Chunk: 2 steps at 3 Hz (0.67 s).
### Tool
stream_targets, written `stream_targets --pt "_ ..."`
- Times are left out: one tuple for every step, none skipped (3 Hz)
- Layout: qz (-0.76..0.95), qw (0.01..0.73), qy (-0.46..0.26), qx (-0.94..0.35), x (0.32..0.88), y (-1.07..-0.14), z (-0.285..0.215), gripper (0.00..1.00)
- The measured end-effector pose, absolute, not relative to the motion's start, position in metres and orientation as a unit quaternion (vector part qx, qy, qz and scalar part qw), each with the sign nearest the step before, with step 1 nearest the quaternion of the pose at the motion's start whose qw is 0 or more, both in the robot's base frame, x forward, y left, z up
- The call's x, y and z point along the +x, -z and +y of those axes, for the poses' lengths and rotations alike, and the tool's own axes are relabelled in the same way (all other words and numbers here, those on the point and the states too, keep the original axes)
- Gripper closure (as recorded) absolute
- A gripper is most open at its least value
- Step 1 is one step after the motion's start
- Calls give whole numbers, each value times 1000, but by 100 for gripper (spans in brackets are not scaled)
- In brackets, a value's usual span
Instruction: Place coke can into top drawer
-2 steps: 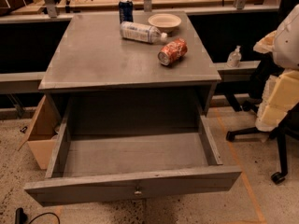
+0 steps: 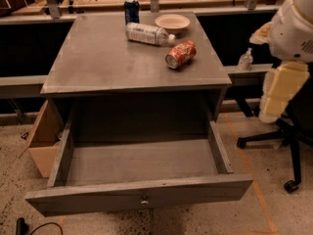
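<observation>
Toward 3 o'clock on the worktop, the coke can lies sideways. The top drawer stands open at 6 o'clock, ready to receive it. The end effector hangs at 3 o'clock, well apart; its grip is open.

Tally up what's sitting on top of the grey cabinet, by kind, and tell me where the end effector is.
Cans: 2, coke can and dark blue can
Bottles: 1, clear plastic bottle
Bowls: 1, pale bowl
Total: 4
The end effector hangs right of the cabinet, off its top.
</observation>
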State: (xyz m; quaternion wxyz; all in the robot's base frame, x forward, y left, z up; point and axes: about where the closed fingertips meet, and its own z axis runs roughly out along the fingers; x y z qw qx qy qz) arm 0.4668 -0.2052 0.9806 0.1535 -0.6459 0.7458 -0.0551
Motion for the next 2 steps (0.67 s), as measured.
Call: stream_targets --pt "689 126 79 -710 524 -984 -189 0" --pt "624 109 74 -770 589 -972 -164 0"
